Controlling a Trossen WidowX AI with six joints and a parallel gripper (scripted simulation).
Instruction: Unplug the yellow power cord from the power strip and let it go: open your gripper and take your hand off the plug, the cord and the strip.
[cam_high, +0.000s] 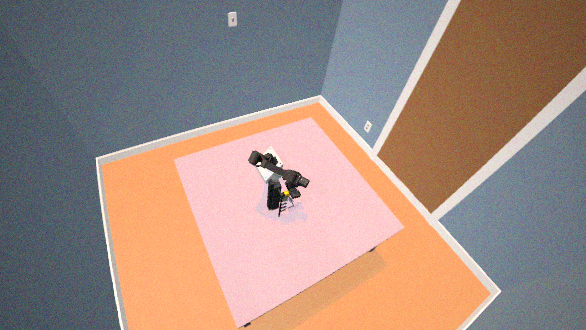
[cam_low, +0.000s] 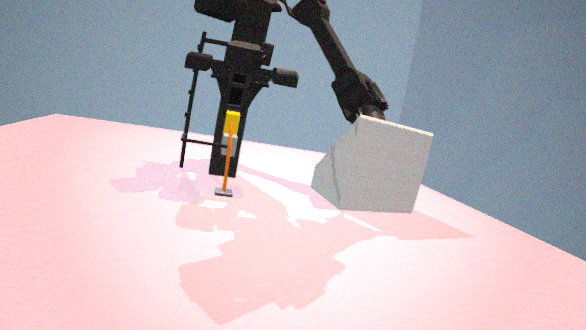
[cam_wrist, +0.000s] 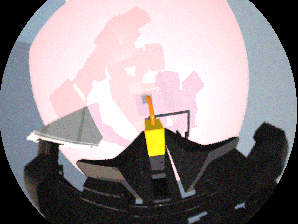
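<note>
The black power strip (cam_high: 273, 196) (cam_low: 219, 166) stands upright on the table, with square sockets up its face. The yellow plug (cam_high: 286, 193) (cam_low: 232, 121) (cam_wrist: 156, 144) sits at the strip's face, just above a pale grey piece (cam_low: 229, 145). An orange cord (cam_low: 228, 165) (cam_wrist: 151, 110) runs from the plug down to a small grey plate (cam_low: 223, 192) on the table. My gripper (cam_low: 233, 115) (cam_wrist: 153, 132) is shut on the yellow plug, one dark finger on each side of it. How deep the plug sits in its socket is hidden.
A thin black frame (cam_low: 188, 110) (cam_wrist: 188, 122) stands beside the strip, with a bar reaching toward it. My arm's pale wedge-shaped base (cam_low: 380, 167) (cam_wrist: 77, 129) stands on the pink table (cam_high: 240, 260), to the right in the exterior view.
</note>
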